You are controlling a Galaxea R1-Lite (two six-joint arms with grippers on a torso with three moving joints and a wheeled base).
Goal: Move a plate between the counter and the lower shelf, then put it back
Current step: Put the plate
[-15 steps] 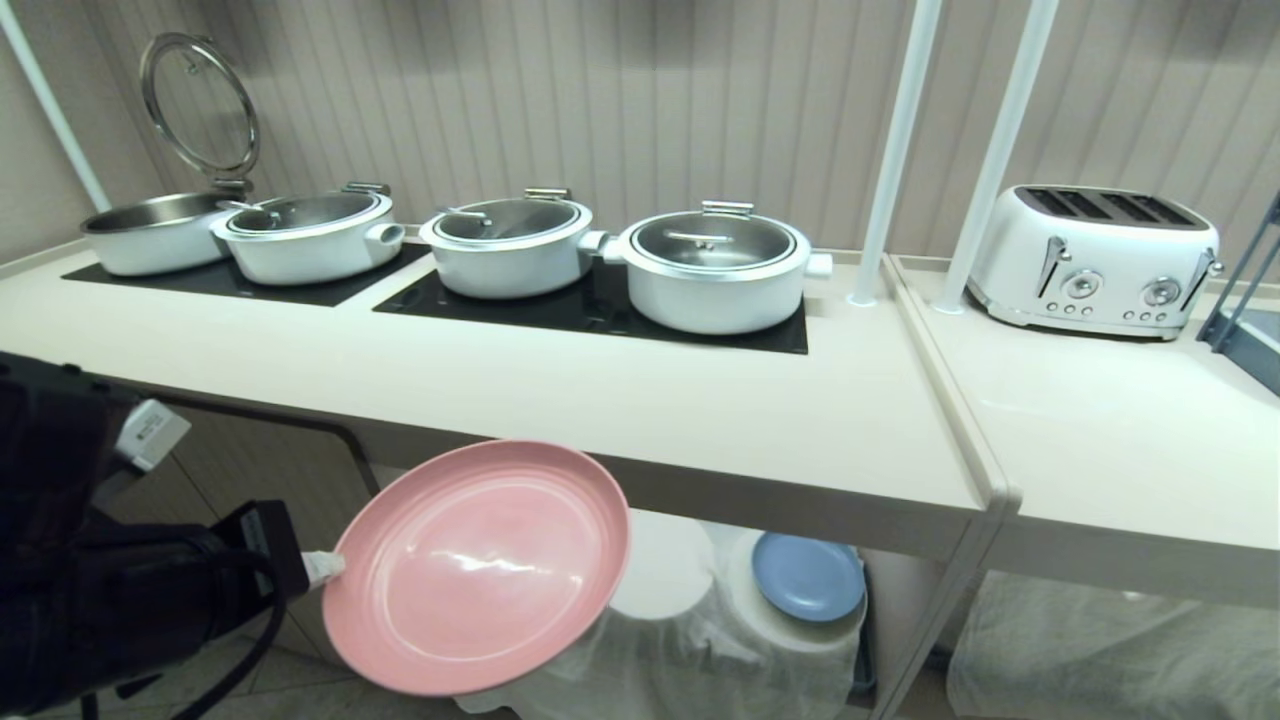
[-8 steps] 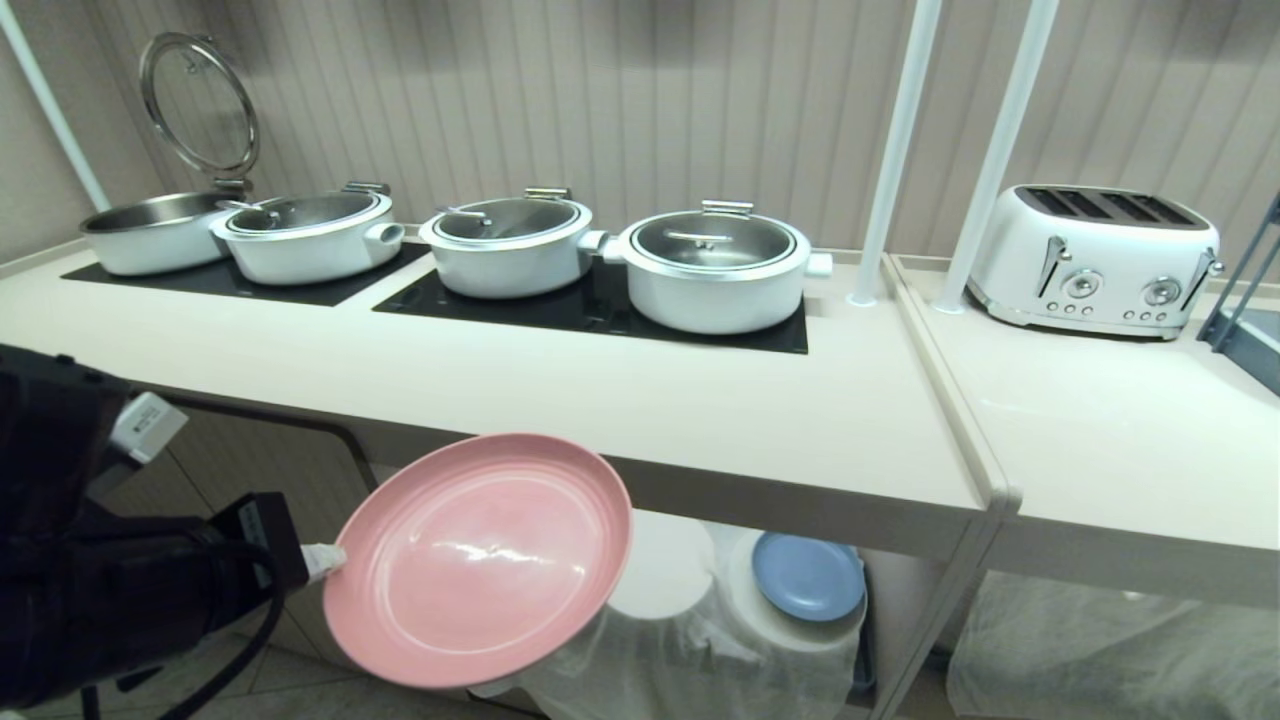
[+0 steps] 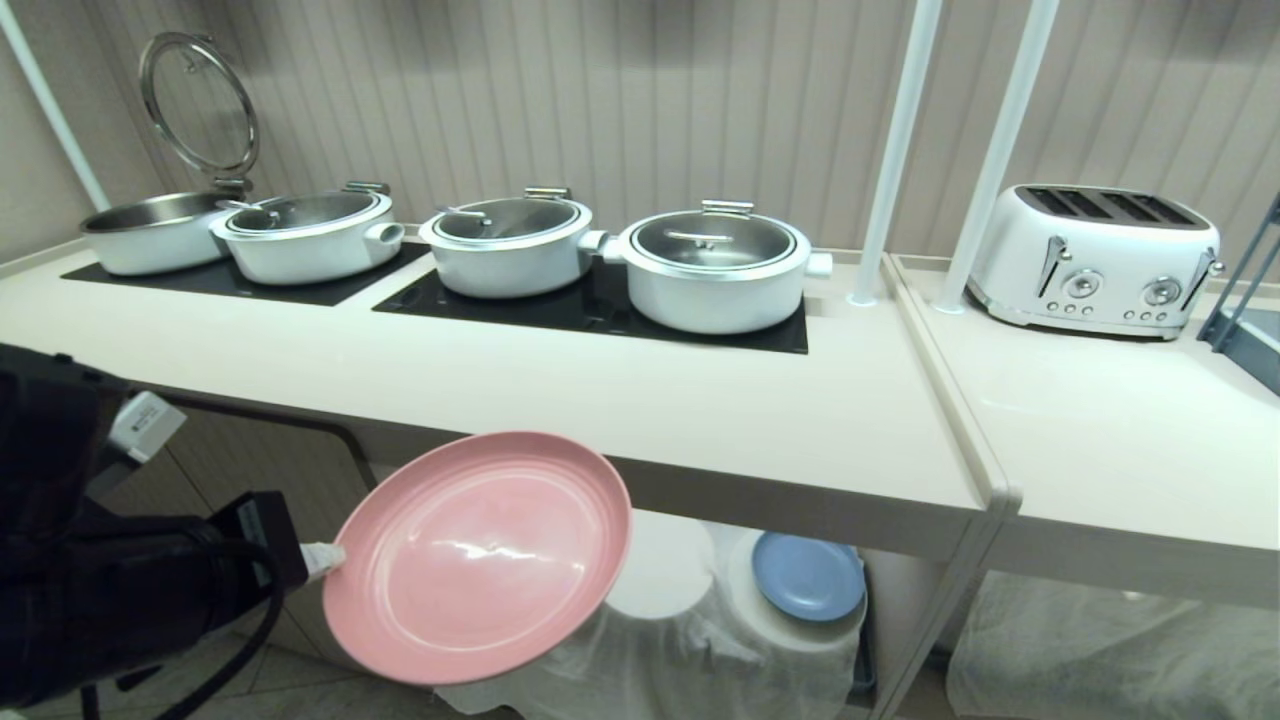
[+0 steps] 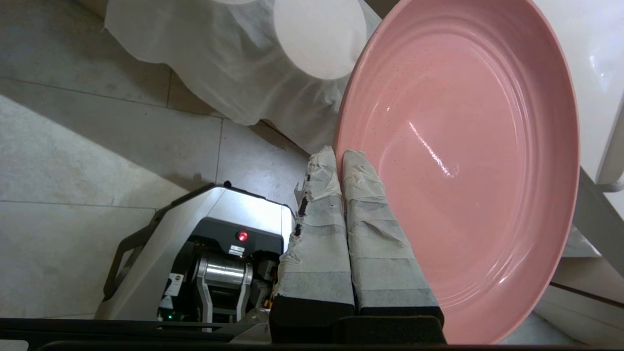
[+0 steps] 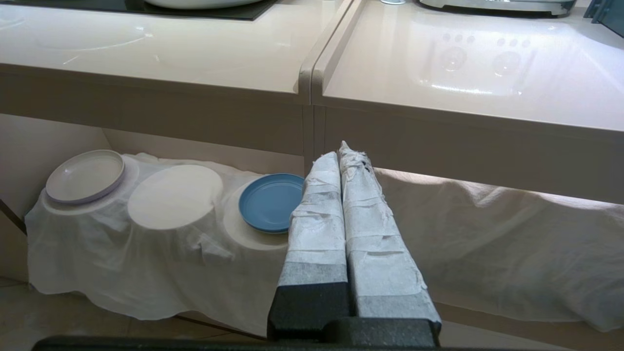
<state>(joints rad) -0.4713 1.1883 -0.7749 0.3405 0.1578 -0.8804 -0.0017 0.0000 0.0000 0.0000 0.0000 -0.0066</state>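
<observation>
The pink plate (image 3: 480, 555) hangs in the air in front of the counter (image 3: 600, 400), just below its front edge and above the lower shelf (image 3: 660, 565). It is tilted, with its hollow side facing me. My left gripper (image 3: 325, 560) comes in from the left and is shut on the plate's left rim. In the left wrist view the taped fingers (image 4: 365, 195) pinch the rim of the plate (image 4: 458, 161), one on each face. My right gripper (image 5: 341, 148) is shut on nothing and held still in front of the lower shelf (image 5: 175, 195).
Several white pots (image 3: 715, 270) stand on black hob panels (image 3: 590, 310) at the back of the counter. A white toaster (image 3: 1095, 255) sits on the right worktop. On the shelf cloth lie a blue plate (image 3: 808, 575) and a cream plate (image 5: 85, 175). My base (image 4: 204, 253) is below.
</observation>
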